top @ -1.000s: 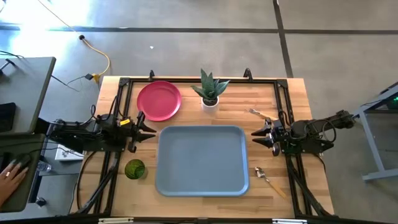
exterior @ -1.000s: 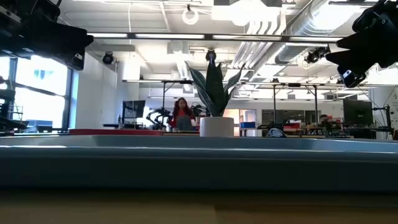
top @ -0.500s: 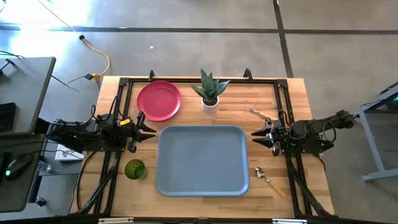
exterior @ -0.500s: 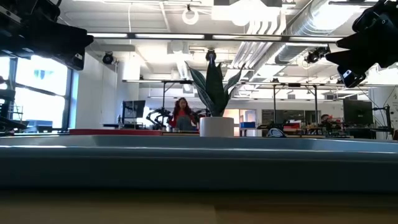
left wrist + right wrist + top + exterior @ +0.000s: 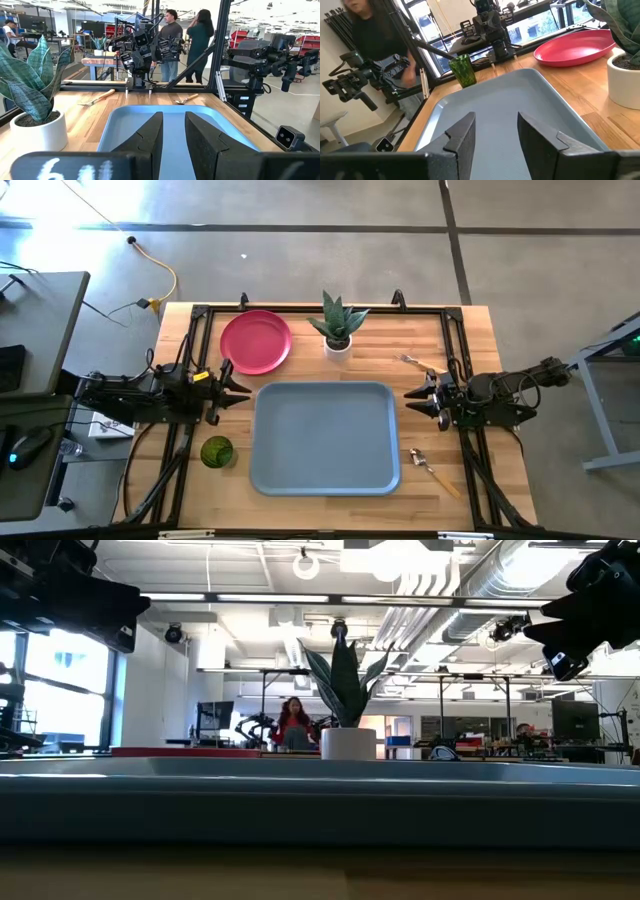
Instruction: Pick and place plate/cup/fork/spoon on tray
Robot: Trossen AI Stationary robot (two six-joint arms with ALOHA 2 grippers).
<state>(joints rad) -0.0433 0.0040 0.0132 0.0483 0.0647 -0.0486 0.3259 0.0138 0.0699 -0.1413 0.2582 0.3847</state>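
At desk centre, my tray (image 5: 325,437) waits bare; plate (image 5: 256,341) far-left corner, cup (image 5: 217,451) left edge, fork (image 5: 416,363) and spoon (image 5: 428,465) right edge. Left gripper (image 5: 240,389), right gripper (image 5: 412,397): fingers parted, holding nothing, flanking it ready.

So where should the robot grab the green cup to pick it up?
Best across the rim of the cup, coming straight down from above. It stands upright with its mouth open, small and round, so two fingers can likely close on its sides. Bare table lies around it and the tray is beside it, not touching. The left pincer, open, is closest.
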